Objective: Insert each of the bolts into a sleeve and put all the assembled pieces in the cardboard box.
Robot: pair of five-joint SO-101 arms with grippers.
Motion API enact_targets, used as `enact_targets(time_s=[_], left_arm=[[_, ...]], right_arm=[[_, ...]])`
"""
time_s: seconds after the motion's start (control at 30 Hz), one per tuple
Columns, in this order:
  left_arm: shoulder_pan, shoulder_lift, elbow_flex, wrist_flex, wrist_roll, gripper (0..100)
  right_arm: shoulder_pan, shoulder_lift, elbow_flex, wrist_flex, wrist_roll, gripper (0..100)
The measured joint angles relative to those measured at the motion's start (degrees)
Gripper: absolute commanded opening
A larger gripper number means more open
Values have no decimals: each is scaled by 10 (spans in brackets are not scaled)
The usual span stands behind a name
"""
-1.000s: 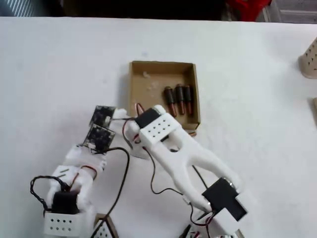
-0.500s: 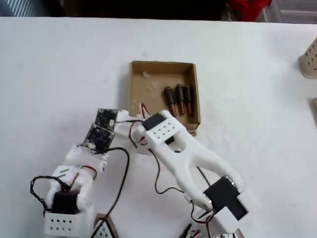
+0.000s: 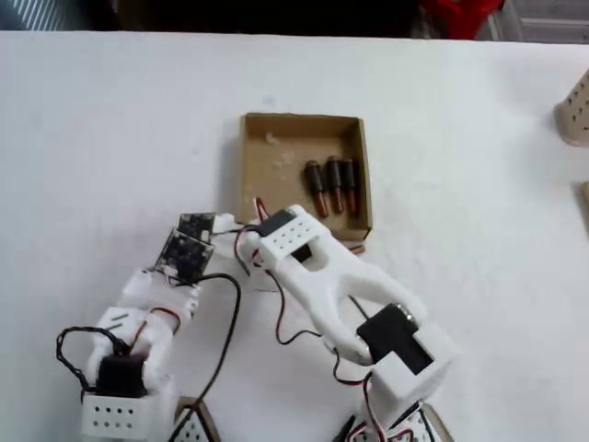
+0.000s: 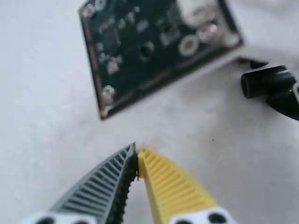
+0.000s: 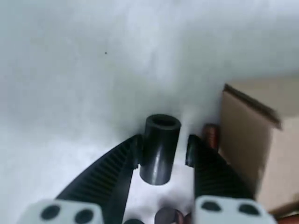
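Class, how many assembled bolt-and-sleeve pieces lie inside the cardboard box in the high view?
3, side by side near the right wall of the cardboard box: left piece, middle piece, right piece. The right arm covers the box's near edge, so another may be hidden.

The cardboard box (image 3: 276, 166) is shallow, brown and open-topped, and stands flat on the bench. Three assembled pieces (image 3: 334, 186), dark sleeves with coppery bolt ends, lie side by side on its floor against the right wall, parallel to it. A loose copper bolt (image 3: 357, 247) lies on the bench just outside the box's near right corner, partly hidden. One sleeve (image 5: 160, 149), a plain black tube with its open end showing, is between the right pincer's (image 5: 163, 147) open fingers, near that bolt and the box wall.
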Motion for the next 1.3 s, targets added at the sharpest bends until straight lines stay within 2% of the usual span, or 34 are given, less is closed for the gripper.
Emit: enact_targets(time_s=[0.2, 0.33, 0.6, 0.93, 1.3], left_arm=[[0, 0, 0, 0, 0, 24], [0, 0, 0, 0, 0, 24], [0, 0, 0, 0, 0, 24], [0, 0, 0, 0, 0, 24], [0, 0, 0, -9, 3, 24]], right_arm=[[4, 2, -2, -5, 0, 11], [5, 3, -8, 2, -4, 16], [16, -33, -9, 75, -138, 17], [153, -200, 15, 186, -299, 17], [307, -290, 191, 123, -321, 17]])
